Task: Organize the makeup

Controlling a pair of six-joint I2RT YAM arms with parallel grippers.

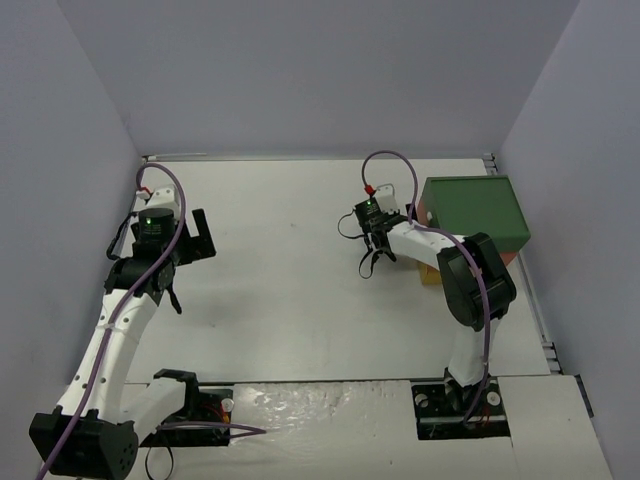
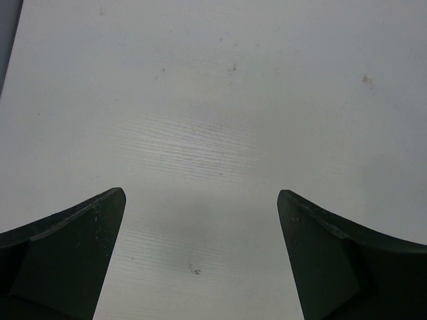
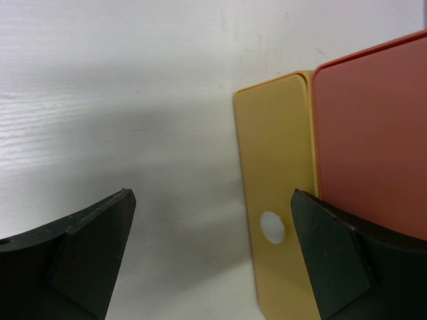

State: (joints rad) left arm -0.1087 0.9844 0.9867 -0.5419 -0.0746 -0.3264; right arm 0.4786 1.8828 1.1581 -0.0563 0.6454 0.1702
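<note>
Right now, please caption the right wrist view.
Open right gripper over white table, beside yellow layer and red layer.

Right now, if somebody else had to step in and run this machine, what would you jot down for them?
Pincers: the left pincer is open and empty over the bare table. The right pincer is open and empty beside the green-topped box, at its yellow layer and red layer.
Job's things: no makeup shows in any view.
Done: nothing that shows.
Left: find the makeup and organize it.

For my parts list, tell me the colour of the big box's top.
The box's top is green; the top external view shows it best.
</note>
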